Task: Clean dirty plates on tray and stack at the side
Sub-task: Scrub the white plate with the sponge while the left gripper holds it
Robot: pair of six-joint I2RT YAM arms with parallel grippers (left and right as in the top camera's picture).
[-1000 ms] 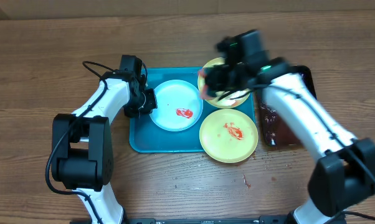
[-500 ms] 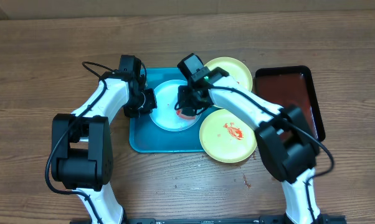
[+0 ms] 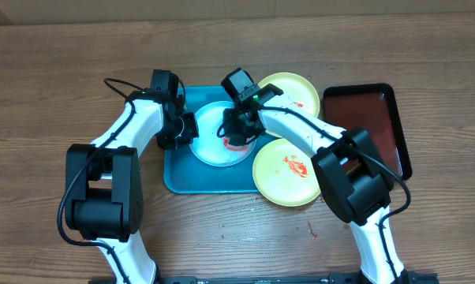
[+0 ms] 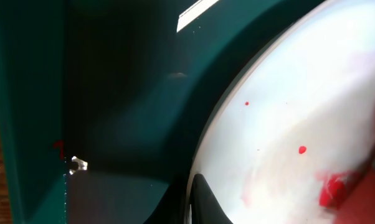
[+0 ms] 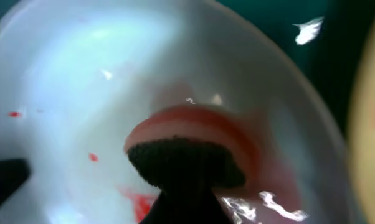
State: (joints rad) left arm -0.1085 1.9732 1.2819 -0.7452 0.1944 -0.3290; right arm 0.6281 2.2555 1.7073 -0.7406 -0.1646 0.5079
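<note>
The right arm has swung in from the far yellow-green plate (image 3: 294,91) over the last second. For the last half of it the arm has barely shifted, settling over the middle of the light blue plate (image 3: 209,126). The right hand (image 3: 237,139) is clenched on a sponge (image 5: 190,146), pinkish with a dark scrubbing layer. The sponge is pressed flat onto the plate's white centre, right where the red sauce smear lies. Streaks and small spots of red (image 4: 302,150) show around the sponge on the plate.

The left arm has not moved. The left hand (image 3: 183,130) is closed at the plate's left rim and looks to be pinching it, so the plate holds steady against the scrubbing.

The blue plate sits inside the turquoise tray (image 3: 177,178). The near yellow-green plate (image 3: 289,183), with its own red smear (image 3: 295,166), overlaps the tray's right edge and lies mostly on the tray. The dark brown-red tray (image 3: 383,118) lies further right.

I judge that wiping of the first plate is only just starting. The near yellow plate is still dirty, and nothing is stacked at the side yet.

No brand, label or writing can be read in any view.
</note>
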